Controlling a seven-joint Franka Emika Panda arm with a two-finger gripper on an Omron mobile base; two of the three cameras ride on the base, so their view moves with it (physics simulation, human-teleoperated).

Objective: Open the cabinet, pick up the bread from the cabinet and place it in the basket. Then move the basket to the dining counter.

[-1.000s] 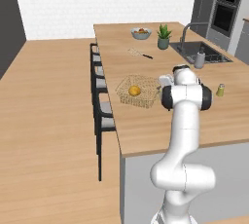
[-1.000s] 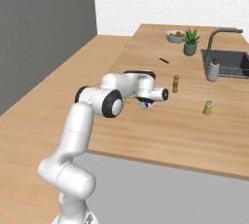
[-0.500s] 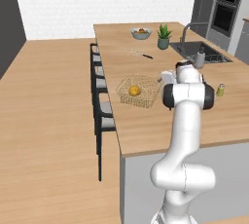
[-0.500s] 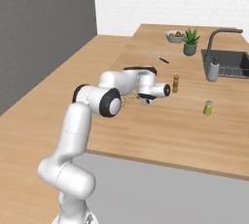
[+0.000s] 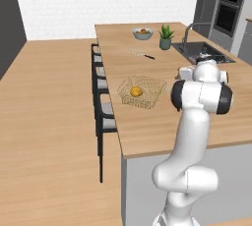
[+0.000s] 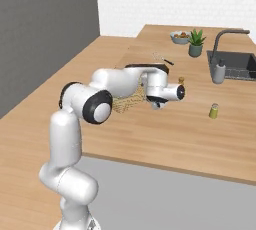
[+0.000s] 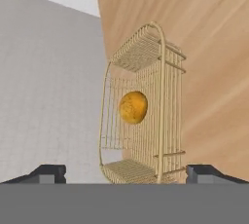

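Gripper (image 7: 124, 172) jaws stand wide apart and empty, just beside the basket's (image 5: 141, 91) near end. Basket sits on the dining counter (image 5: 147, 127), near its stool-side edge, with the bread (image 5: 136, 91) inside.

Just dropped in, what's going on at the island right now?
The tan wire-mesh basket sits on the long light-wood dining counter, with the small round golden-brown bread roll lying inside it. The white arm's two-finger gripper is open right beside the basket, its fingertips spread and clear of the near rim, gripping nothing. A fruit bowl and a potted plant stand farther along.
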